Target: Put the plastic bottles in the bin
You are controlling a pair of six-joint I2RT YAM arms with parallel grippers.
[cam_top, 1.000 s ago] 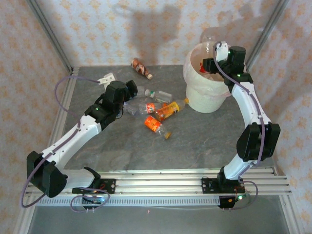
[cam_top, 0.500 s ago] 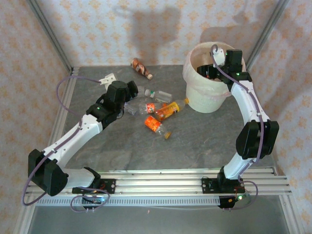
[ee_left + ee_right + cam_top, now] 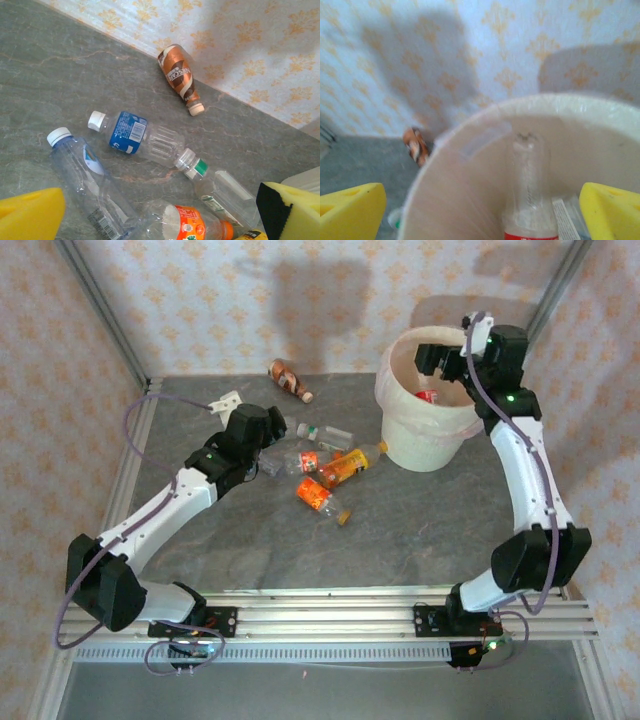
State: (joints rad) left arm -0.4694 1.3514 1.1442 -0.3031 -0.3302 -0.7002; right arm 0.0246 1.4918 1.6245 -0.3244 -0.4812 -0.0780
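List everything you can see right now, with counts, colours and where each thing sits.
bin: one, cream-white, back right of the table.
red-label bottle: one, clear, inside the bin.
brown bottle: one, brown with white cap, lying by the back wall.
clear bottles: four, with blue, green, orange or pale labels, lying clustered mid-table below the left claw.
orange bottles: two, orange, lying beside that cluster on its right.
white piece: one, white, on the left arm's wrist.
left claw: one, yellow pads, open above the cluster.
right claw: one, yellow pads, open above the bin.

NESCAFE on brown bottle (image 3: 179, 77) label; other labels illegible.
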